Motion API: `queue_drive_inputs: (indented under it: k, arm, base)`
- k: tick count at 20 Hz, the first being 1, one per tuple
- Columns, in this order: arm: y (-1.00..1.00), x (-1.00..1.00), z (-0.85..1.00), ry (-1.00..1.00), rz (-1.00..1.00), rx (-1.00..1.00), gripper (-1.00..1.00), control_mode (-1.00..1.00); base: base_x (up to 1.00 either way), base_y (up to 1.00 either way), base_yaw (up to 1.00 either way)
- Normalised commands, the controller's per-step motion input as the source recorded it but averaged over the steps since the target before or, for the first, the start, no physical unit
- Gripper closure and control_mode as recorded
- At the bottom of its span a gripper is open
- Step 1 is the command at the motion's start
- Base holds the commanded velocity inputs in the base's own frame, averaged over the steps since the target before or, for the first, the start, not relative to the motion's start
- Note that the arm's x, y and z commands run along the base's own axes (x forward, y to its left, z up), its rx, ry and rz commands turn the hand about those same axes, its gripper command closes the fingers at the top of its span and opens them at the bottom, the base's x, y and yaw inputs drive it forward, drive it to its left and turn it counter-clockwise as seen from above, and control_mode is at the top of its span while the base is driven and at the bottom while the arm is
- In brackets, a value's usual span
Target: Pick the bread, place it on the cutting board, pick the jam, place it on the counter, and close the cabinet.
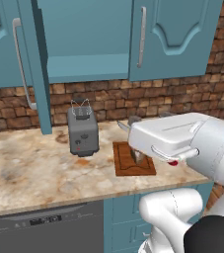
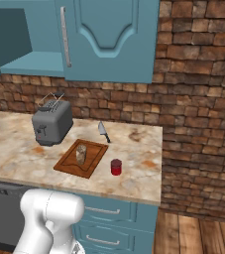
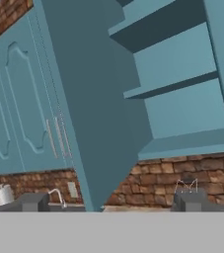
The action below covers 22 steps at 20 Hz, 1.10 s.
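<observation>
My end effector stood open and empty. The bread [image 2: 81, 154] sat on the cutting board [image 2: 67, 165], the jam [image 2: 116, 167] on the worktop [image 2: 139, 144] just beside it. The cabinet [image 3: 182, 99] gaped; its rigid door [image 3: 91, 123] would likely swing stiffly, best pushed near its free edge. My arm partly hid the jam in the left base view.

Bread [image 2: 81, 154] on board [image 2: 64, 166] (cabinet [image 3: 98, 123] ajar)

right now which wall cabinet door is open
The left door of the cabinet, swung out edge-on beside the bare shelf; the right door sits shut.
</observation>
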Motion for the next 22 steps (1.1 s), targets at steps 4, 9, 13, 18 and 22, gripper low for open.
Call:
queue_drive_inputs:
  k: [4, 9, 13, 18, 22]
  arm:
    - [0.35, 0.00, 0.00, 0.00, 0.00, -0.02, -1.00, -1.00]
    - [0.24, 0.00, 0.00, 0.00, -0.03, 0.00, -1.00, -1.00]
    - [0.17, 0.00, 0.00, 0.00, -0.08, 0.00, -1.00, -1.00]
    - [0.18, 0.00, 0.00, 0.00, -0.09, 0.00, -1.00, -1.00]
    - [0.20, 0.03, 0.00, -0.01, -0.07, 0.00, -1.00, -1.00]
  base:
    - [0.00, 0.00, 0.00]
    - [0.00, 0.00, 0.00]
    - [0.00, 0.00, 0.00]
    - [0.00, 0.00, 0.00]
    - [0.00, 0.00, 0.00]
